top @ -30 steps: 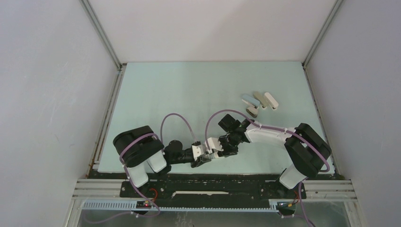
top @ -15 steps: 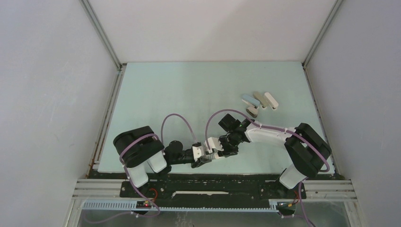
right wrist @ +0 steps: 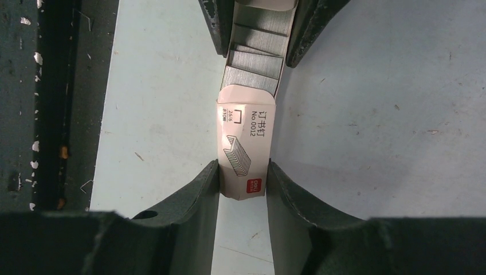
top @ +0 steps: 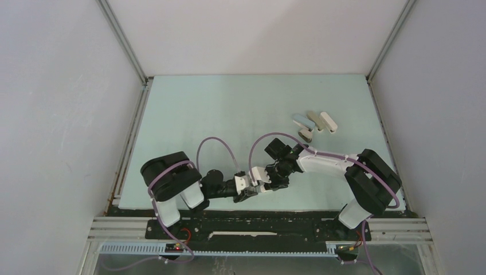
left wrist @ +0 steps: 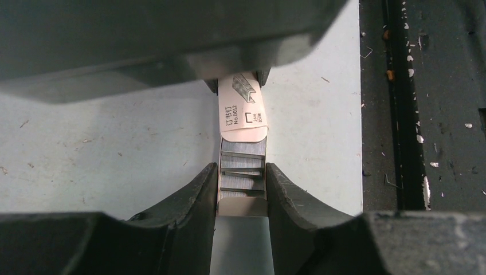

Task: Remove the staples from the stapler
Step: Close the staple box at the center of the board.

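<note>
Top external: left arm (top: 172,180) shifted slightly right. Left fingers (left wrist: 192,209) clamp the staple tray (left wrist: 243,207), right fingers (right wrist: 195,197) its sleeve (right wrist: 246,143).

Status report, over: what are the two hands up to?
Left hand shut on staple tray. Right hand shut on white sleeve. Stapler lies open, untouched, far right of table. No obstruction visible.

Showing the stapler (top: 302,121) lying on the far right part of the table (top: 229,114), well apart from both arms. Showing the left gripper (left wrist: 243,177) and right gripper (right wrist: 243,172) meeting at the near edge, centre, the left clasping a tray (left wrist: 243,207), the right clasping its sleeve (right wrist: 245,149). Showing staples (left wrist: 243,166) lying in the tray, partly under the sleeve.
</note>
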You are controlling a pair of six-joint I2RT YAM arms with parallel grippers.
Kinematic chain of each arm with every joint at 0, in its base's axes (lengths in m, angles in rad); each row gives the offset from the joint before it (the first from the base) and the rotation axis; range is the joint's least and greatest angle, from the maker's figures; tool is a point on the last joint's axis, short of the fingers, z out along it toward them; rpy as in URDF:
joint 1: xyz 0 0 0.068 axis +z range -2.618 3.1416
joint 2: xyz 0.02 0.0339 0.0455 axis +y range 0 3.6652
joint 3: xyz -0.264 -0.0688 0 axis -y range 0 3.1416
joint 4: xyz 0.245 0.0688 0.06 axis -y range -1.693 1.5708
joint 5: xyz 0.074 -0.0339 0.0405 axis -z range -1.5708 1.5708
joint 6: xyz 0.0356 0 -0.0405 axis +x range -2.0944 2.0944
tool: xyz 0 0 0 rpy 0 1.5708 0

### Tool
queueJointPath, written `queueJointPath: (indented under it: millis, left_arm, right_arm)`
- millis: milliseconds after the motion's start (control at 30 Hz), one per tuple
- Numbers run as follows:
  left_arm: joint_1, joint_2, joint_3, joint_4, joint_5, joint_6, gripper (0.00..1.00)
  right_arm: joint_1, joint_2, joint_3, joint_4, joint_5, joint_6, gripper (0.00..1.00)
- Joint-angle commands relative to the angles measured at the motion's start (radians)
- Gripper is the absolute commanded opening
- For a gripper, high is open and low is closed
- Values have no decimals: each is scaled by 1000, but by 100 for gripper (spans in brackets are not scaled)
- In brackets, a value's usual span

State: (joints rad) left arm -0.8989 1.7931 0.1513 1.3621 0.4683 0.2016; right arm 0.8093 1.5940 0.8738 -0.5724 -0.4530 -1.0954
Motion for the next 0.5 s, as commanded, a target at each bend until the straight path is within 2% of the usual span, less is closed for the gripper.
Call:
queueJointPath:
  millis: [0, 467]
  left_arm:
    - [-8, 13, 32, 78, -26, -19, 41]
    - [-13, 34, 13, 124, -96, -86, 40]
  right_arm:
    - [13, 10, 35, 0, -8, -7, 43]
    - [11, 11, 36, 19, 13, 17, 44]
